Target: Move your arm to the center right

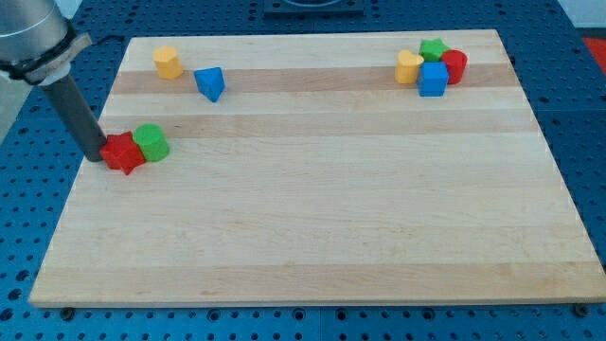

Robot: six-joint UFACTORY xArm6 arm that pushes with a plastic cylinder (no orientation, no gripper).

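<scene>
My tip [96, 156] rests at the left edge of the wooden board, touching the left side of a red star-shaped block [123, 152]. A green cylinder [151, 142] sits against the red star's right side. A yellow hexagonal block and a blue triangular block [210, 83] lie near the view's top left. At the top right a cluster holds a yellow block [409, 68], a green block [434, 49], a red cylinder [454, 65] and a blue cube [433, 80].
The wooden board [312, 218] lies on a blue perforated table [587, 114]. The arm's grey body [33, 38] enters from the view's top left corner.
</scene>
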